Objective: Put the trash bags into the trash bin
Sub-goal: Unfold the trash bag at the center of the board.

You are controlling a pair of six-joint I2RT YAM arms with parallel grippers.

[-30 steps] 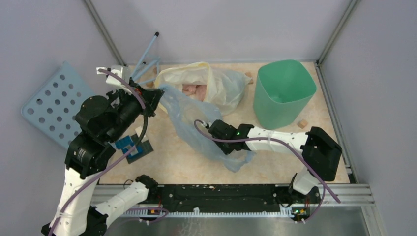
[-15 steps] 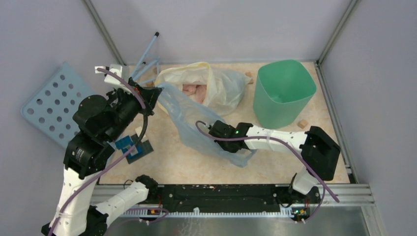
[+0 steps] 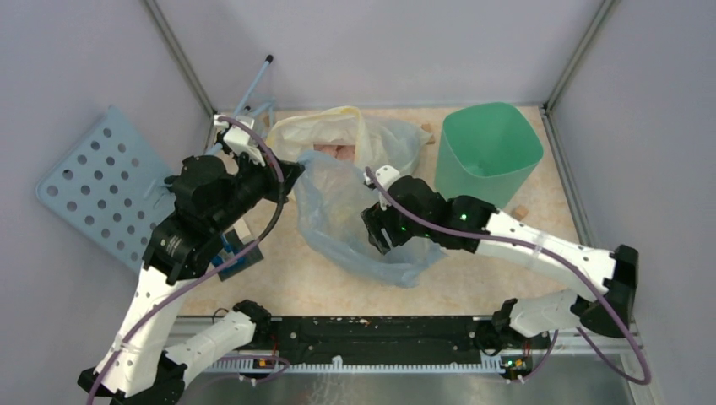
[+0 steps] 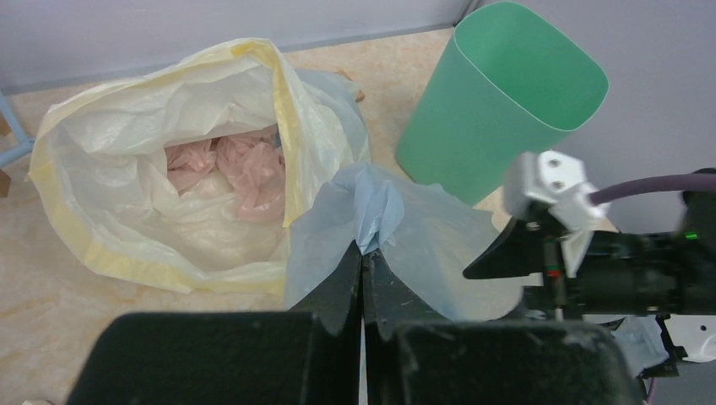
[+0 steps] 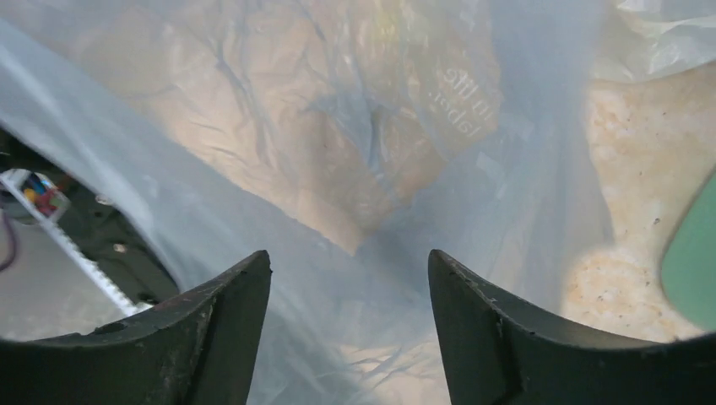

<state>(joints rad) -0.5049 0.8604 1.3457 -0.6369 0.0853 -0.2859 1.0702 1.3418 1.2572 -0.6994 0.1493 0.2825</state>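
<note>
The pale-blue see-through trash bag (image 3: 342,224) lies crumpled mid-table, one edge lifted. My left gripper (image 3: 293,175) is shut on that bunched edge (image 4: 376,211), its jaws (image 4: 363,251) pressed together. My right gripper (image 3: 377,234) hovers over the bag's right side with its jaws wide open; in the right wrist view the gripper (image 5: 349,261) has only the bag's film (image 5: 338,126) beneath it and grips nothing. The mint-green trash bin (image 3: 485,156) stands upright at the back right, also seen from the left wrist (image 4: 498,93).
A whitish bag with a yellow rim (image 3: 359,135) holding pinkish scraps lies behind the blue bag. A pale-blue perforated board (image 3: 93,186) leans at the left wall. Blue rods (image 3: 253,89) stand in the back-left corner. A small wooden cube (image 3: 519,211) lies by the bin.
My right gripper opened and let go of the blue bag, then shifted up and towards the back. My left gripper carried the bag's edge to the right.
</note>
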